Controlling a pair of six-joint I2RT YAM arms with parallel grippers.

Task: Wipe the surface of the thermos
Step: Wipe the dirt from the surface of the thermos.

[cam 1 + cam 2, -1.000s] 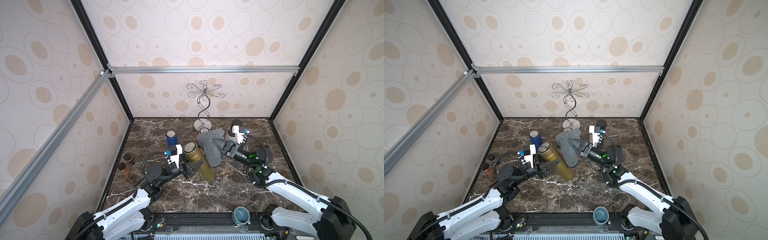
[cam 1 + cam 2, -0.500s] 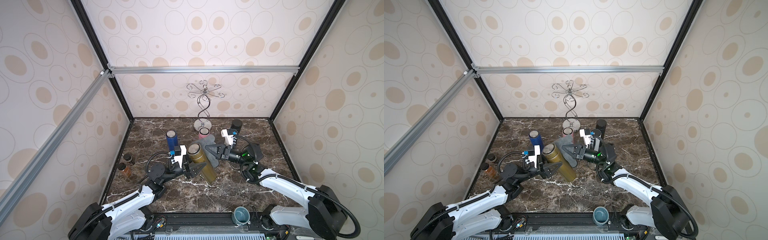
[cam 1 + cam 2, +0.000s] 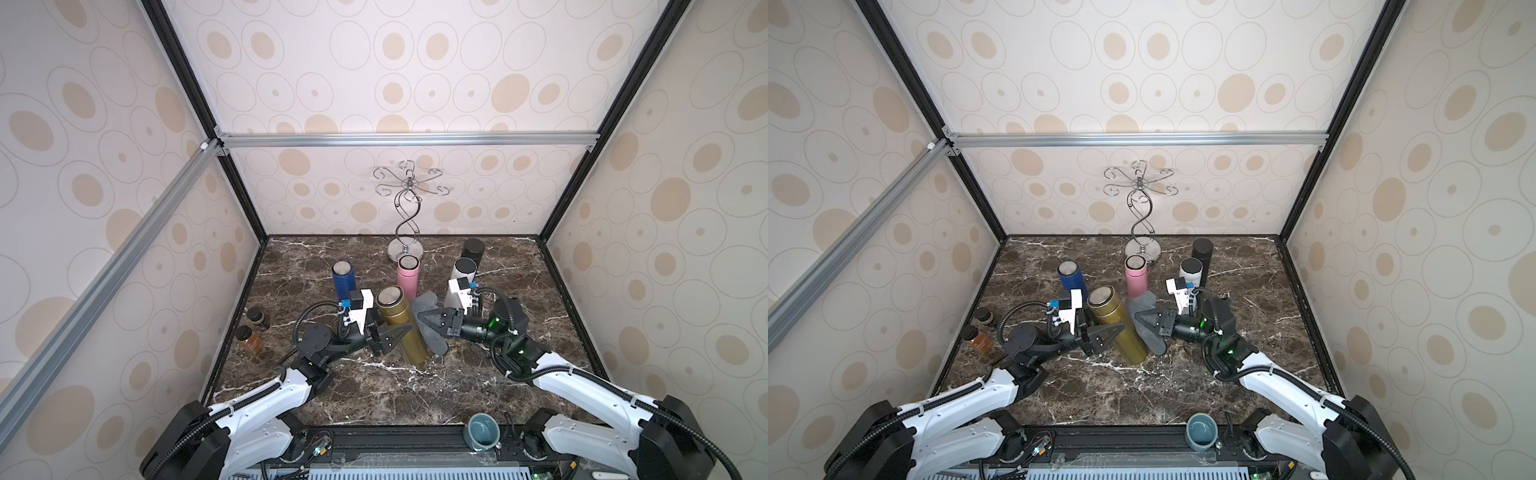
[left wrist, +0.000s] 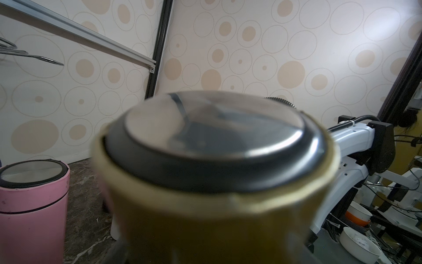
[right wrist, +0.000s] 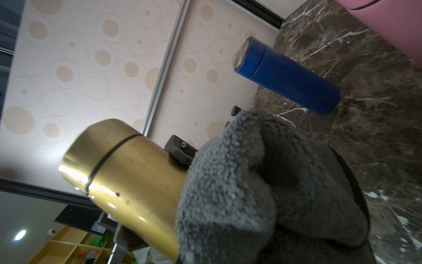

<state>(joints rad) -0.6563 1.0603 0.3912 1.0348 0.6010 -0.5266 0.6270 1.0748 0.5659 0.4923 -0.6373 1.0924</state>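
The left wrist view is filled by the blurred cap of the gold thermos (image 4: 214,160), so the left gripper (image 3: 391,337) shows only in the other views, where it is clamped tight around the bottle's middle. In the right wrist view the grey cloth (image 5: 262,194) swallows the fingertips of the right gripper (image 3: 432,322), which is pinched fully closed on it. The cloth also covers the thermos's lower right flank. The tilted bottle's base does not touch the table. It is held mid-table over dark veined marble (image 3: 374,390), inside walls papered with beige ovals. A blue thermos (image 3: 343,277), a pink thermos (image 3: 407,276), a white thermos (image 3: 464,269) and a black thermos (image 3: 473,250) stand farther back, before a wire stand (image 3: 406,208). Two spice jars (image 3: 249,336) sit at the left. A second ago the cloth hung higher, beside the gold bottle and masking the pink one; now it presses against the gold bottle's right side.
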